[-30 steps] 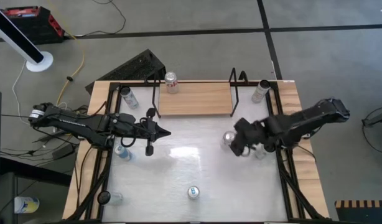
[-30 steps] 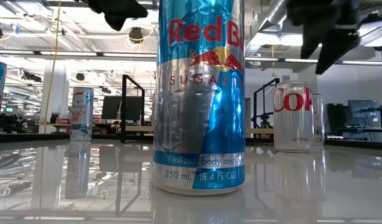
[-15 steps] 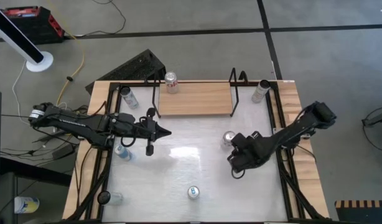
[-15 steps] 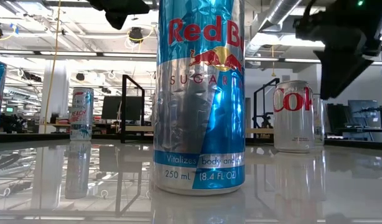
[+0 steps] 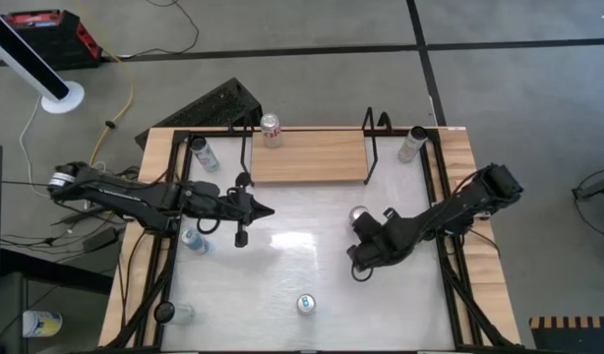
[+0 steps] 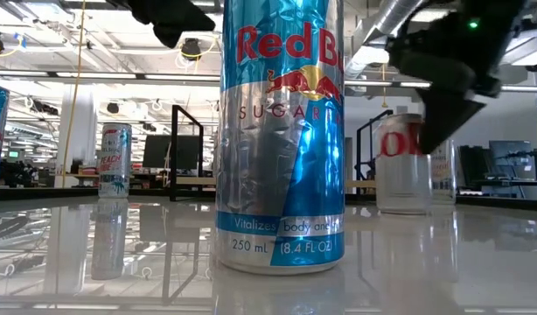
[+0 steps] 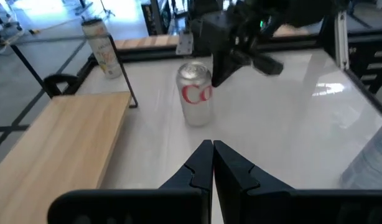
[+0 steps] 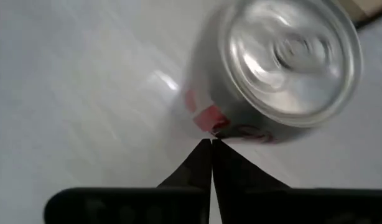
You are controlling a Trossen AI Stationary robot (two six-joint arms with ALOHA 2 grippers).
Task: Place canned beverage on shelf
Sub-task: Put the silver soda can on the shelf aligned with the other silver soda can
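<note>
A silver Coke can (image 5: 361, 216) stands upright on the white table, between the centre and the right side; it also shows in the low view as the can (image 6: 401, 171) and in the left wrist view as the can (image 7: 195, 93). My right gripper (image 5: 356, 239) is shut, tipped steeply down, on the can's near side. The shelf (image 5: 307, 155), a light-wood board with black end rails, lies at the table's far edge, and a red-and-white can (image 5: 271, 129) stands at its far left corner. My left gripper (image 5: 268, 209) hovers shut over the table's left half. My right gripper has nothing between its fingers. Its shut fingertips (image 8: 211, 144) lie against the can's side wall (image 8: 206, 121), by the red print below the top rim. They come slanting down from the table's right side. The can stands upright with its base on the table.
A tall Red Bull can (image 5: 305, 304) stands near the front edge, filling the low view as the can (image 6: 280, 131). More cans stand at the left rail (image 5: 194, 239), far left (image 5: 202, 152), far right (image 5: 412, 144) and near left (image 5: 179, 313). Black frame rails (image 5: 450, 265) line both sides.
My right gripper has come down and toward the table's left and near side, rolled a little, and shut with nothing between its fingers on the Coke can's near side. The can has slid slightly toward the table's left and stays upright.
</note>
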